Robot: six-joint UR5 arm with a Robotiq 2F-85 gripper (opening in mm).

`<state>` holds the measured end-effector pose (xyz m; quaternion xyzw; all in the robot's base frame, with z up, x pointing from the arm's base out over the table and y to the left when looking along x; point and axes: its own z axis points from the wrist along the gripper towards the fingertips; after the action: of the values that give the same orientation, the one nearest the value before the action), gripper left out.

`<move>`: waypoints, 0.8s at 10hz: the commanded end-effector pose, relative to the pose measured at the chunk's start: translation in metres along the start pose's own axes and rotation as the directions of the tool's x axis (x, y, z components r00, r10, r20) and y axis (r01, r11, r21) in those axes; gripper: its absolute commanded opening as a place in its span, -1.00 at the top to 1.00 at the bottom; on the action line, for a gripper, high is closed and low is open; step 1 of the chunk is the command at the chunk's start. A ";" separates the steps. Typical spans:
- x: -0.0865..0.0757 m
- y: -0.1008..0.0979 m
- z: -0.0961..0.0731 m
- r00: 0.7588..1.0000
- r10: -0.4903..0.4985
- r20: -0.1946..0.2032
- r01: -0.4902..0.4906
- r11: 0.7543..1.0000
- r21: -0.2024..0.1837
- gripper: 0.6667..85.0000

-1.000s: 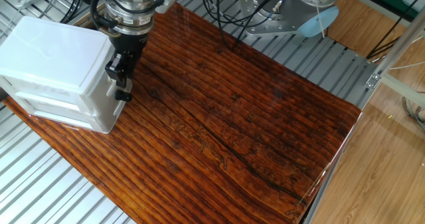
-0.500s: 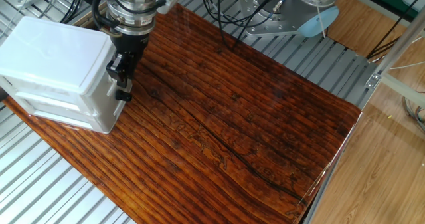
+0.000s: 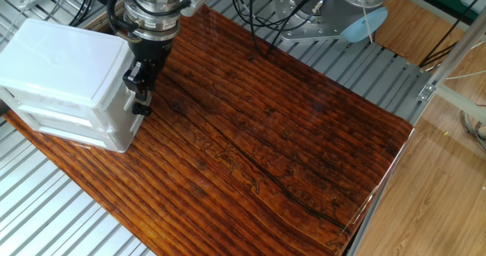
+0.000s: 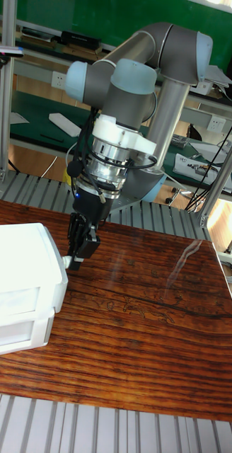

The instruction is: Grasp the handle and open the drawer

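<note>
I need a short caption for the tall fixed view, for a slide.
UR5 gripper lowered at the front of the white drawer on a wooden table, at its handle.

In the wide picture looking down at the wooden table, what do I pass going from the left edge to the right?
White two-drawer box → black gripper at the box's front → bare stretch of the wooden table → ribbed metal bench edge → pale wood floor.

A dark striped wooden bench [image 3: 288, 134] sits on ribbed metal slats [image 3: 45, 218]. Black cables [image 3: 250, 13] hang beyond its far edge.
</note>
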<state>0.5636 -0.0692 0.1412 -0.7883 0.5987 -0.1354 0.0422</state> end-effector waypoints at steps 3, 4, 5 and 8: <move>-0.007 0.001 -0.003 1.000 0.026 0.009 -0.026 1.000 -0.007 0.39; -0.007 0.002 -0.003 1.000 0.025 0.009 -0.025 1.000 -0.010 0.39; -0.009 0.002 -0.002 1.000 0.025 0.009 -0.025 1.000 -0.013 0.39; -0.013 0.003 -0.002 0.999 0.031 0.011 -0.031 0.999 -0.021 0.39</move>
<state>0.5581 -0.0614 0.1399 -0.7832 0.6072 -0.1289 0.0364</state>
